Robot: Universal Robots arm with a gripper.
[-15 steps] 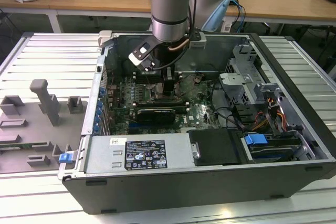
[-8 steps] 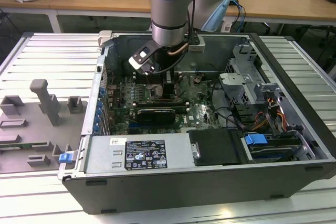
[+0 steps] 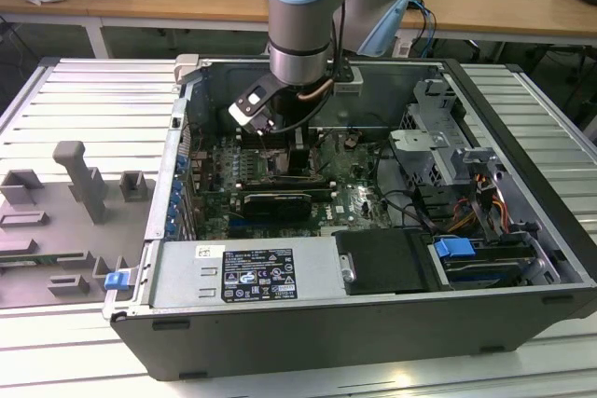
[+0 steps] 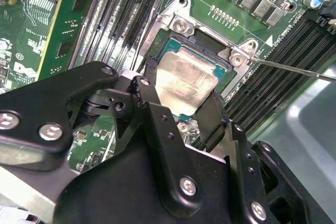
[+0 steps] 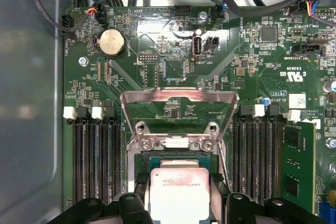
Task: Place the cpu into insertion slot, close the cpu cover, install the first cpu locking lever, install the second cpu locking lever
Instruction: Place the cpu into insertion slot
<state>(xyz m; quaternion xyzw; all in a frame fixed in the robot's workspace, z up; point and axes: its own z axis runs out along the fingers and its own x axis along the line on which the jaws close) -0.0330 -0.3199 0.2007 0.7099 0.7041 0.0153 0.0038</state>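
Pincer [image 4: 184, 88] first: it is closed narrow on the chip [image 4: 185, 82], with one black finger [image 4: 212, 109] on each of two opposite edges and the pale metal top bare between them. In the first wrist view the same grip shows, the chip [image 5: 178, 195] squared up between the dark fingertips.

The chip sits right at the socket [image 4: 207, 51], inside its silver rim. Whether it is fully seated or a touch above, I can't tell.

Just beyond, the cover [image 5: 178, 96] is swung up and open, its square window showing green board [image 5: 157, 40] through it. A thin metal lever [image 4: 294, 70] juts out beside the socket, not latched. Rows of long black memory slots [image 5: 94, 161] flank both sides.

Pulling back, the arm [image 3: 298, 6] reaches straight down into the open computer case [image 3: 373, 333].

On handling, this looks like a light, stiff, thin plate with a smooth top that would slip under pressure. The contacts beneath it and in the socket are likely delicate. The edges are the place to hold it, kept level and with a gentle squeeze.
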